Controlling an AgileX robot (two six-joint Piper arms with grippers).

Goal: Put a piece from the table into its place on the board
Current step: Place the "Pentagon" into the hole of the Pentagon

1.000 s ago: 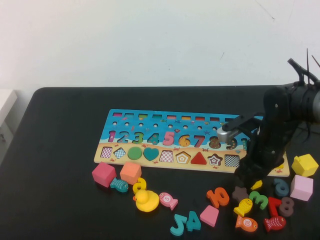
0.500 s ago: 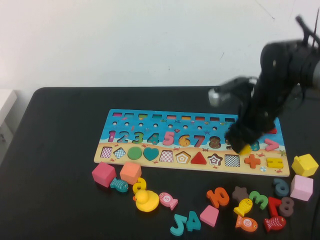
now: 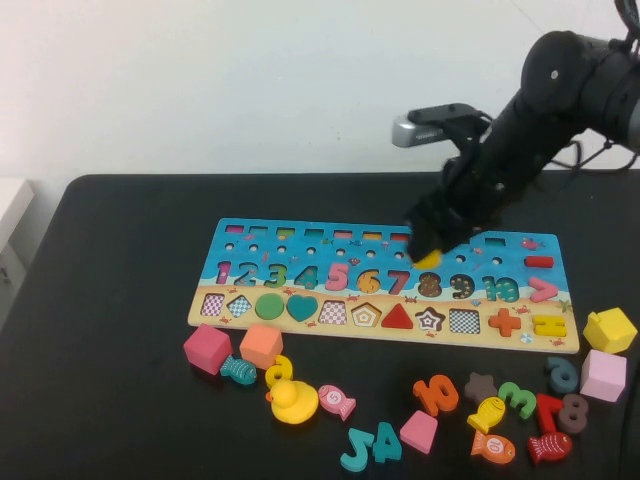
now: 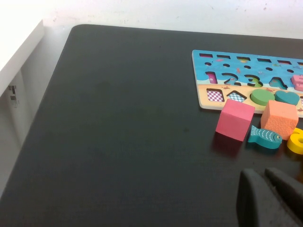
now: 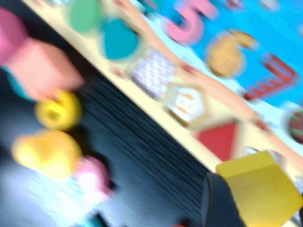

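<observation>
Left tool [image 4: 267,196]: seen only in the left wrist view, low over the bare counter [image 3: 110,290] near the pink cube [image 3: 207,348]; its fingers are closed.
Board [image 3: 300,246]: laid flat mid-counter; only a pink 5 is seated in its middle row, the other number recesses are empty.
Board's front row: a green circle [image 3: 269,306], a teal heart [image 3: 302,308] and a red triangle [image 3: 397,317] are seated; several recesses beside them show only checkered bottoms.
Loose pieces, left: the pink cube, an orange cube [image 3: 261,345], a teal fish [image 3: 239,371] and a yellow duck [image 3: 293,401] are set just in front of the board.
Right tool [image 3: 428,246]: raised above the board's middle, over the number row; it is clenched on the yellow piece [image 3: 428,259].
Yellow piece: a small, bright yellow block with flat faces, gripped clear of the board surface; its exact shape cannot be told.
Loose pieces, right: a yellow block [image 3: 609,330] and a pale pink block [image 3: 603,375] sit past the board's right end.
</observation>
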